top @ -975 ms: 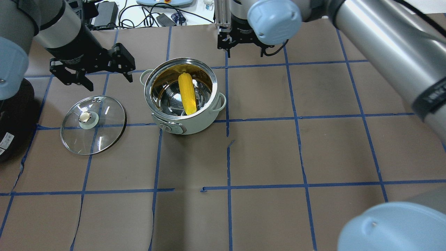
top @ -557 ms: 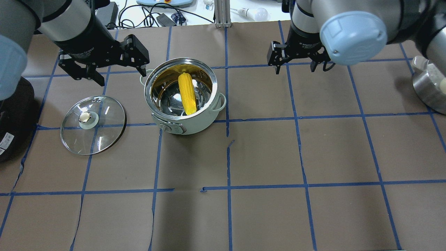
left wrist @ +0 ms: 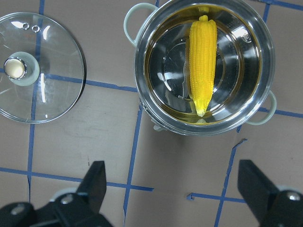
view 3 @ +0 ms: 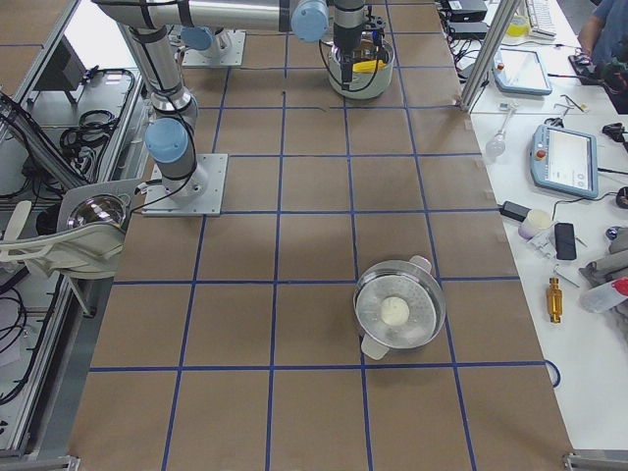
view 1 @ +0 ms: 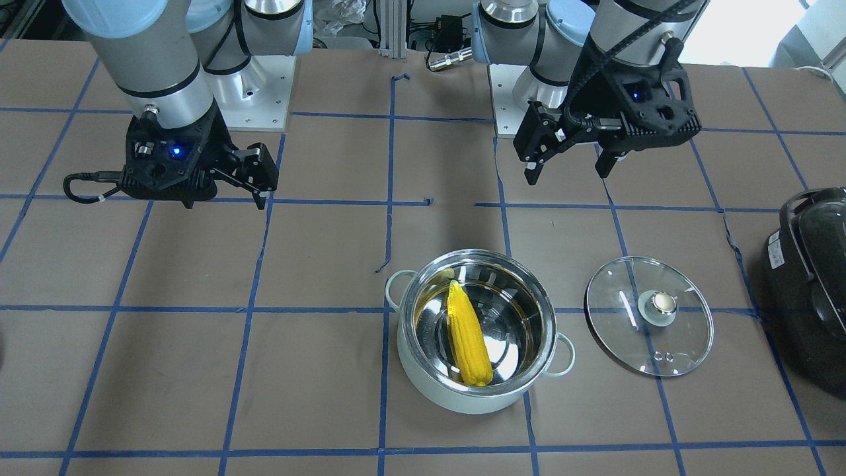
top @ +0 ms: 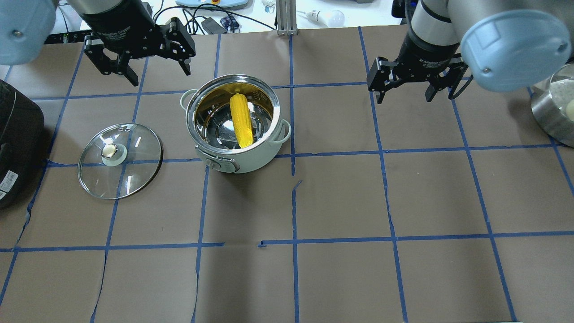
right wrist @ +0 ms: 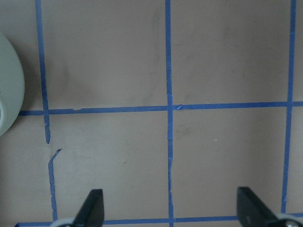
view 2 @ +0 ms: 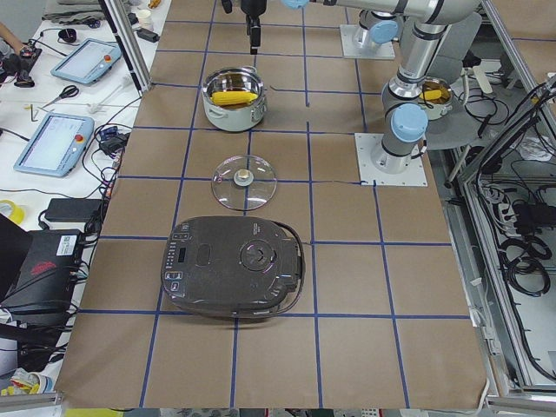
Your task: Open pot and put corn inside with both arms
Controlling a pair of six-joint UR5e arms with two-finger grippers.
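The corn (top: 241, 120) lies inside the pot (top: 255, 161), on the shiny steel bottom. It is almost as long as the pot is wide, so it fits only in one line, and I cannot tell if it lies flat or leans on the wall. The lid (top: 134, 166) lies on the table to the left of the pot, apart from it, knob up, so that the mouth is free. By my judgement the task is done.

My left pincer (top: 160, 75) hangs over the far-left part of the table, wide open, with nothing in it. My right pincer (top: 405, 98) hangs far to the right, well apart from the pot, also wide open and empty. I think both are held there so as not to touch the pot.

Some things I see badly. My right wrist camera catches only a pale sliver of the pot at its edge. The black appliance (top: 15, 130) is cut off at the left border. The steel bowl (top: 545, 114) at the right is cut off by the picture's edge, and what is the white thing in it I cannot say.
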